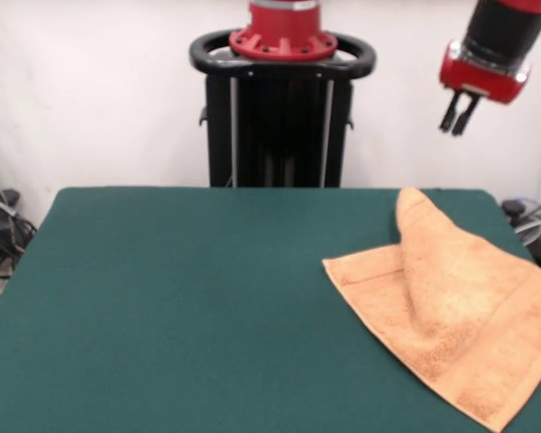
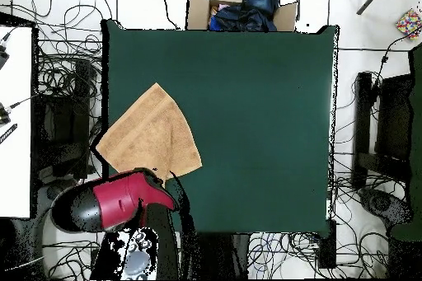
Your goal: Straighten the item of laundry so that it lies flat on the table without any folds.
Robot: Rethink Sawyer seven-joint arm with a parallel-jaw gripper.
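Towel [image 1: 455, 307] folded over at bench [image 1: 180, 307] edge; end effector [image 1: 459, 115] raised clear, fingers pressed together, empty.

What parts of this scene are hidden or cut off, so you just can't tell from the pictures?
- Towel: in the front view its right and lower corners run past the picture's edges.
- Towel, overhead view: the red arm covers the corner nearest the robot.
- What lies under the towel's raised fold: hidden in both views by the cloth itself.
- Claw: seen only in the front view, fingers close together; overhead, the arm hides it.
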